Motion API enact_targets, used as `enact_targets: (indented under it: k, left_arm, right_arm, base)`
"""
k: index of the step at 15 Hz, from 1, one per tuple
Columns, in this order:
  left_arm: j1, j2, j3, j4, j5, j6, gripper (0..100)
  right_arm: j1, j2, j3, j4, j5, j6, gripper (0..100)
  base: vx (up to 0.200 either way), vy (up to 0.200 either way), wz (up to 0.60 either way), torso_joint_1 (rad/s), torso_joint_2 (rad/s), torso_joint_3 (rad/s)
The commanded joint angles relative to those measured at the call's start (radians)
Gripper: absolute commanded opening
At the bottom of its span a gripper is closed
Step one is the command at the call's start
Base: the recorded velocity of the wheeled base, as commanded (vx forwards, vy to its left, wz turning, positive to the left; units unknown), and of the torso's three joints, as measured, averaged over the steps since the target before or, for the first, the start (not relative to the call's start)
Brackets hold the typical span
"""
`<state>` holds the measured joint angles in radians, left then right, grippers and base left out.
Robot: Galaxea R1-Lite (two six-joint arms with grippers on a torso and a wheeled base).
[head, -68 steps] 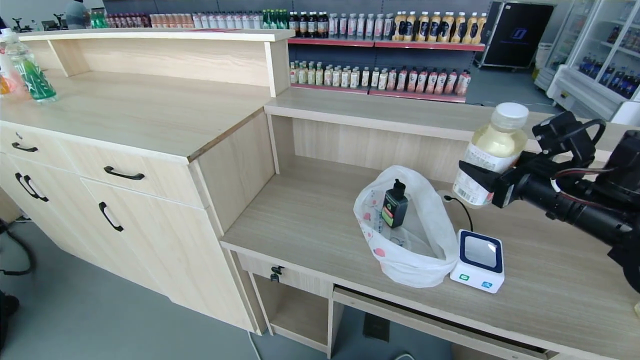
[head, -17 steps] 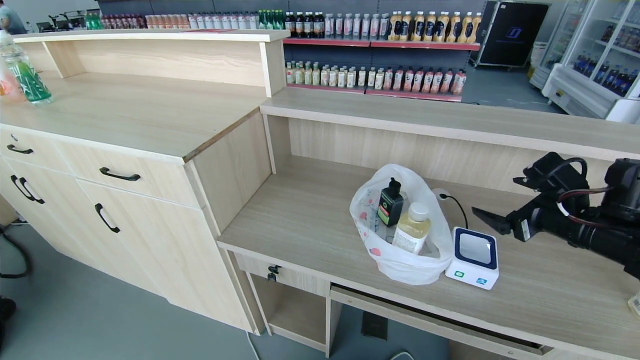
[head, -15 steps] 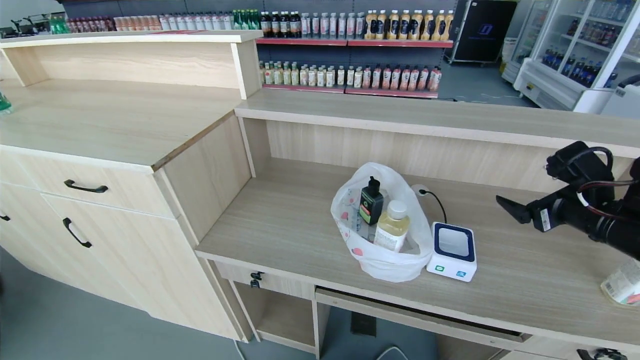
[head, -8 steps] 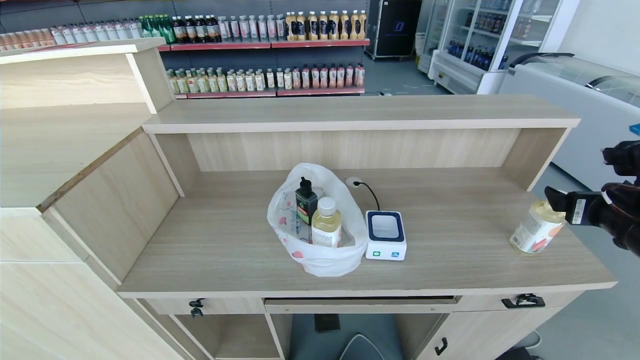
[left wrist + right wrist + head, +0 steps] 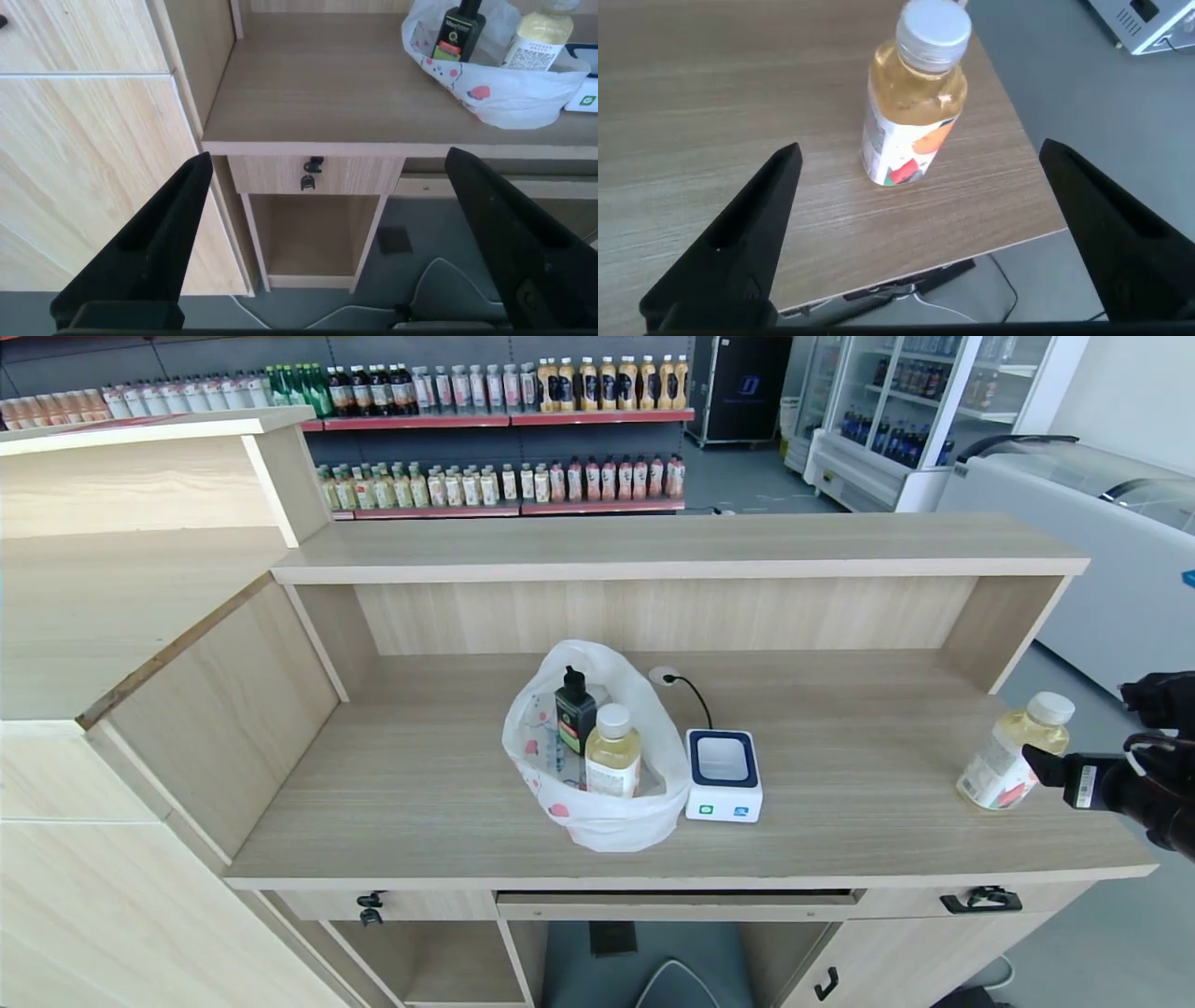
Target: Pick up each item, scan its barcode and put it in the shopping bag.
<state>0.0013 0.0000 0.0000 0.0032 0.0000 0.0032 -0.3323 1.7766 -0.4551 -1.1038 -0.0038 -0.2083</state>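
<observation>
Head view is showing the shopping bag (image 5: 597, 823) holding a dark bottle (image 5: 574, 717) and a yellow drink (image 5: 613, 761). A lone bottle (image 5: 1008, 756), wearing a white, orange and red label, is standing at the right end of the desk (image 5: 859, 756). The right gripper (image 5: 920, 154) is gaping beside it; the left gripper (image 5: 327, 157) is gaping too.

I count three bottles. Two stand inside the shopping bag (image 5: 607, 828): one dark bottle (image 5: 574, 716) and one pale yellow bottle (image 5: 613, 758). The third bottle (image 5: 1006, 761), also pale yellow, stands on the surface (image 5: 859, 784) well apart from the bag. One bag. One scanner (image 5: 724, 775), just beside the bag. One cable (image 5: 695, 695), behind the bag.
</observation>
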Motion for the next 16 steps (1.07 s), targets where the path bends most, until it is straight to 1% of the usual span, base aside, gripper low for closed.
enact_targets:
  k: [1,3,7,9,16]
  left_arm:
    - [0.000,0.002,0.000,0.000,0.000,0.000,100]
    - [0.000,0.002,0.000,0.000,0.000,0.000,100]
    - [0.000,0.002,0.000,-0.002,0.000,0.000,100]
    - [0.000,0.002,0.000,-0.002,0.000,0.000,100]
    - [0.000,0.002,0.000,0.000,0.000,0.000,100]
  right_arm:
    - [-0.057,0.104,-0.005,-0.031,0.008,-0.014,100]
    - [-0.086,0.155,-0.023,-0.073,0.033,-0.054,100]
    - [-0.086,0.215,-0.106,-0.065,0.059,-0.048,100]
    - [-0.086,0.236,-0.128,-0.064,0.127,-0.056,100]
    - [-0.102,0.288,-0.180,-0.070,0.127,-0.083,100]
  base:
    - [0.000,0.000,0.00,0.000,0.00,0.000]
    - [0.000,0.000,0.00,0.000,0.00,0.000]
    - [0.000,0.000,0.00,0.000,0.00,0.000]
    - [0.000,0.000,0.00,0.000,0.00,0.000]
    - [0.000,0.000,0.00,0.000,0.00,0.000]
